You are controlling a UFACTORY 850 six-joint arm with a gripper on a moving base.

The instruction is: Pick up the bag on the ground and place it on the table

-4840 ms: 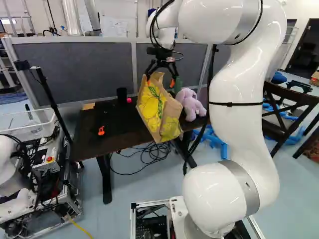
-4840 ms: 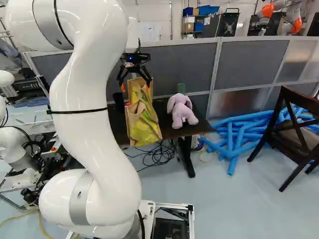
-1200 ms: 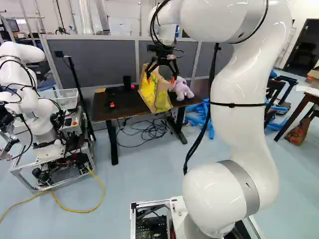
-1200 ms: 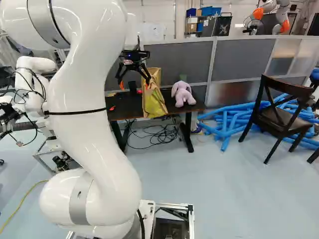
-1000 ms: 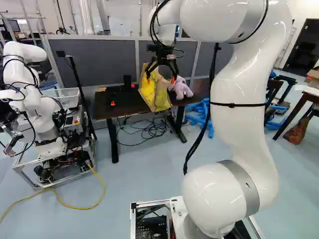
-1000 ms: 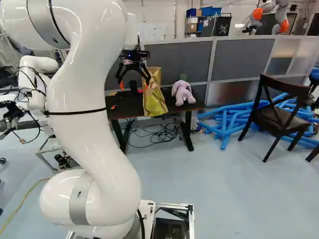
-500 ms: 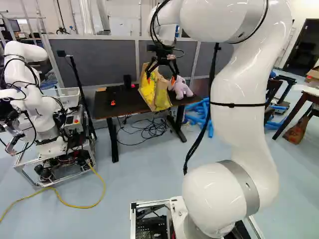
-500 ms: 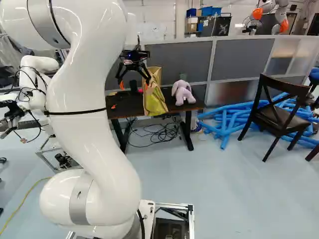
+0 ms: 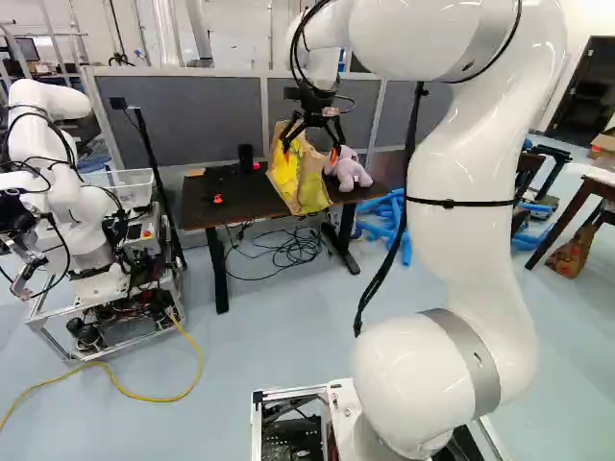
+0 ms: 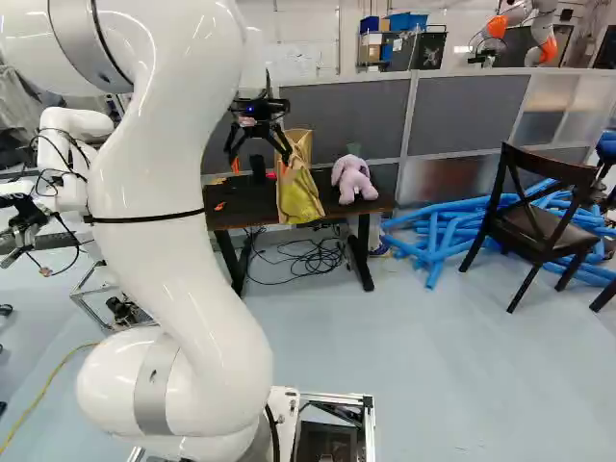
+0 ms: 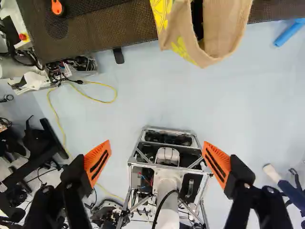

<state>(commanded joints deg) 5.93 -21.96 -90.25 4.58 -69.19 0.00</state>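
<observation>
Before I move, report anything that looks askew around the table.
The bag looks odd: it tilts and juts past the near edge of the table, and the open gripper isn't holding it.

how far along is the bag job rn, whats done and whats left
Looks nearly done. The bag is off the floor and up at the table's near edge. Nothing is in hand: the hand is open, with no bag between its fingers. Left, probably: back the hand clear and check that the bag is well supported, since its lower end reaches the edge and I can't tell how much overhangs.
</observation>
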